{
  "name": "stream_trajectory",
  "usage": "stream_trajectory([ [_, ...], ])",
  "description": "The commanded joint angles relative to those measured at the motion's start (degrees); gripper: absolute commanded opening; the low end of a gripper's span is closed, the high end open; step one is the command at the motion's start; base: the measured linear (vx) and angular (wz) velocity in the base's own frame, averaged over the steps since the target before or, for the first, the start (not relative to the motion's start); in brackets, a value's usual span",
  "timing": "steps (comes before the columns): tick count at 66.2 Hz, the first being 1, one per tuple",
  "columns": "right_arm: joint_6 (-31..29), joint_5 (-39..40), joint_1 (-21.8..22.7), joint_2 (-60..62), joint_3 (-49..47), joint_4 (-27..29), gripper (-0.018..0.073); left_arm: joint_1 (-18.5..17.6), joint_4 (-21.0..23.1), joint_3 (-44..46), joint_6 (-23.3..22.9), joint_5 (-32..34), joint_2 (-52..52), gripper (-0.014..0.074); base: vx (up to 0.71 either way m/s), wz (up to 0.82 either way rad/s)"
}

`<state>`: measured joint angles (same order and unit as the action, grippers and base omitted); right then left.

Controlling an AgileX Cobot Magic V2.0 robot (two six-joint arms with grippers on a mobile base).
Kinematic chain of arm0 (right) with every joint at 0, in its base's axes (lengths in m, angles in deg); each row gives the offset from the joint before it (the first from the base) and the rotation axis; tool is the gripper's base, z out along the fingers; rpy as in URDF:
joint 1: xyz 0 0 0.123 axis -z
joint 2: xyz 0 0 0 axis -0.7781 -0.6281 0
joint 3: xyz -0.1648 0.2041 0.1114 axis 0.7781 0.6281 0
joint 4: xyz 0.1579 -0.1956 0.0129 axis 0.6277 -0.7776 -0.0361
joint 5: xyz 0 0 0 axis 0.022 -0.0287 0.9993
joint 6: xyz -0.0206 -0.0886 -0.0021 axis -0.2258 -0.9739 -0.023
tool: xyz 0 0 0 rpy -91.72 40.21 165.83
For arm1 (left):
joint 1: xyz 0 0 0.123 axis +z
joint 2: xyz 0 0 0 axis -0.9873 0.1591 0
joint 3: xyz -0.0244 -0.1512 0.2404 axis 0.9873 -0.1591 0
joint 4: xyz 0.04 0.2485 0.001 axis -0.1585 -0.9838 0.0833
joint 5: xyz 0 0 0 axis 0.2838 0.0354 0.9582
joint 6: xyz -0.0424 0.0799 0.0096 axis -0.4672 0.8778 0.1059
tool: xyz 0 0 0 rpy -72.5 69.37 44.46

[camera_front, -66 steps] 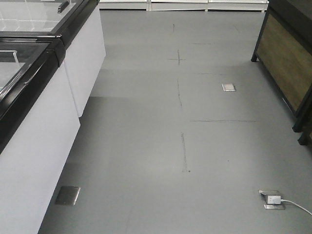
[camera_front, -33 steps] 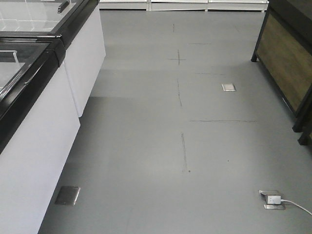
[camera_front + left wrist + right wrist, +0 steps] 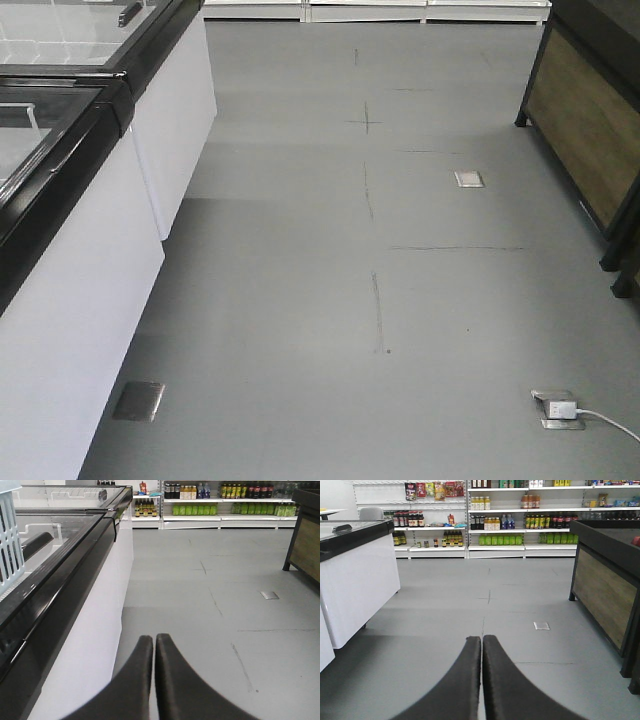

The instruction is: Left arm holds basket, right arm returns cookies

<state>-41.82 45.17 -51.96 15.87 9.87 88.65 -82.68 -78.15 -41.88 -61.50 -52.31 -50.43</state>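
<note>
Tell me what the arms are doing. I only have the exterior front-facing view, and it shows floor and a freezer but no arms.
Observer: In the left wrist view the left gripper is shut, with nothing between its fingers.
Operator: And the right one?
Observer: The right gripper is also shut and empty, pointing down the aisle toward stocked shelves.
Operator: Any sign of the basket or the cookies?
Observer: A corner of the light blue basket shows at the left edge of the left wrist view, above the freezer top and apart from the gripper. No cookie carton shows in any view.
</note>
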Motion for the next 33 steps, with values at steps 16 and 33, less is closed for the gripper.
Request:
stream_trajectory([
  [16, -0.51, 4.38, -0.07, 0.59, -0.06, -0.28, -0.0009, 0.03, 0.08, -0.15, -0.55, 10.79, -0.9, -0.0006, 0.0, 0.0],
  [33, -0.51, 4.38, -0.07, 0.59, -0.06, -0.28, -0.0009, 0.03, 1.82, 3.52, -8.0, 17.38, -0.79, -0.0006, 0.0, 0.0],
])
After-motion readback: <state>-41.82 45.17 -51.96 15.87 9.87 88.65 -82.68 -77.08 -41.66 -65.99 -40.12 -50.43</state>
